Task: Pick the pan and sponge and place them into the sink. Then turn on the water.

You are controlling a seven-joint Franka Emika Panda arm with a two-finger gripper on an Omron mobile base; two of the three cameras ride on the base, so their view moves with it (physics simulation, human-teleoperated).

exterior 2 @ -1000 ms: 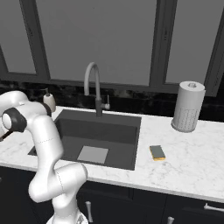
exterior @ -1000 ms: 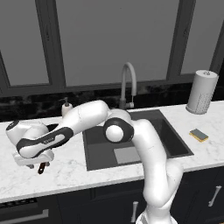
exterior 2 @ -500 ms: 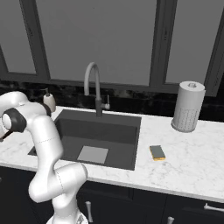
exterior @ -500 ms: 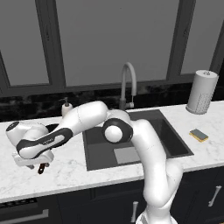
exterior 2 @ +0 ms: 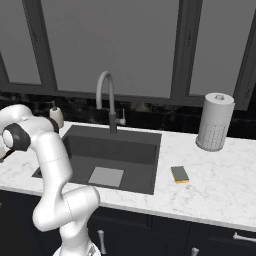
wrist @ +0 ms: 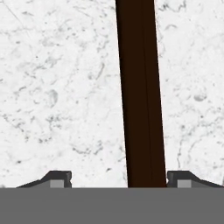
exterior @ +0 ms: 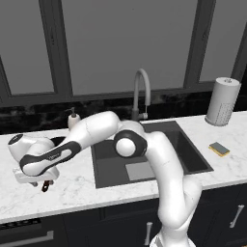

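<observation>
The sink (exterior: pixel 193 152) sits mid-counter, holding neither item; the pan is mostly hidden under the arm at nine o'clock of the basin, its handle (wrist: pixel 141 94) running from twelve to six in the hand view; the sponge (exterior: pixel 219 149) lies at three o'clock of the basin; the gripper (wrist: pixel 118 178) straddles the handle, tips apart and not yet pinching; centre the bar between them, squeeze firmly, then lift level.

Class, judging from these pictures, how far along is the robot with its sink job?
Done: nothing; the sink holds no item. In hand: the hand straddles the pan handle, fingers apart, on the counter left of the sink. Left: pan, sponge on the right counter, then the faucet.
</observation>
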